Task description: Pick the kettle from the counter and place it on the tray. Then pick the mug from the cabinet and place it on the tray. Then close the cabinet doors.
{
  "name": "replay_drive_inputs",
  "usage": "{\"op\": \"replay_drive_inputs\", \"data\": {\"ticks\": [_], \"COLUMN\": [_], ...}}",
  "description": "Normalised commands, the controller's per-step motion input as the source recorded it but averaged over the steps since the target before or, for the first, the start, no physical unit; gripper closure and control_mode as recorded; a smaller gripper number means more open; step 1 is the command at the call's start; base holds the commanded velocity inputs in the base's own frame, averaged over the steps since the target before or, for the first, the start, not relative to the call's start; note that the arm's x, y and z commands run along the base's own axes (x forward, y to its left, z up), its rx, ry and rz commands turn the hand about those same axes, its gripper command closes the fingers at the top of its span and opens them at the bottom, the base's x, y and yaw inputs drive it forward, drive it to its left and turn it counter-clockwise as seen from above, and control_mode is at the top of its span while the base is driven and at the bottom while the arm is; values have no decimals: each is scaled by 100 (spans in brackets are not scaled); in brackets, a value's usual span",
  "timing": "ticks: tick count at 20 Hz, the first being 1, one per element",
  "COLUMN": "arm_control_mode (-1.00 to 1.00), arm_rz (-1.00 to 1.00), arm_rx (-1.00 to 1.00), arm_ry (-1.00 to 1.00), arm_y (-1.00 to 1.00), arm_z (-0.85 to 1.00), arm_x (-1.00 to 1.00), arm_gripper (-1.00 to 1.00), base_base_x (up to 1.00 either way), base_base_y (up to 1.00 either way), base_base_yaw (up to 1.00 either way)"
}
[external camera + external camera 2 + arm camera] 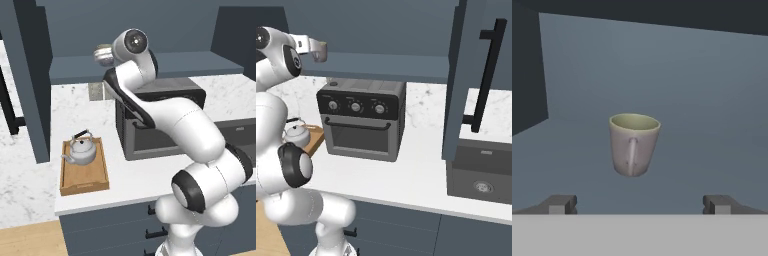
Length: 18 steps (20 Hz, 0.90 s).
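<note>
The kettle (82, 149) already sits on the tray (83, 186) at the left of the counter (30, 200), so that step looks done. The arm reaches up into the cabinet (712, 75), lining the gripper (639, 204) up with the mug (633, 144) on the shelf, its handle facing near. The fingers (559, 204) are spread wide, holding nothing, short of the mug
</note>
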Motion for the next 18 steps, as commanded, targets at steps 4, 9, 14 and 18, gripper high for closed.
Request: {"op": "replay_drive_inputs", "data": {"ticks": [4,9,14,18], "arm_control_mode": [-100,-100,-100,-100], "arm_rz": [-3,0,0,0], "arm_rx": [0,0,3,2], "arm_ry": [0,-8,-20,-9], "arm_y": [20,2,0,0], "arm_z": [0,-2,-4,0], "arm_x": [32,24,11,3], "arm_gripper": [-100,-100,-100,-100], "base_base_x": [0,0,0,0], "base_base_y": [0,0,0,0], "base_base_yaw": [0,0,0,0]}}
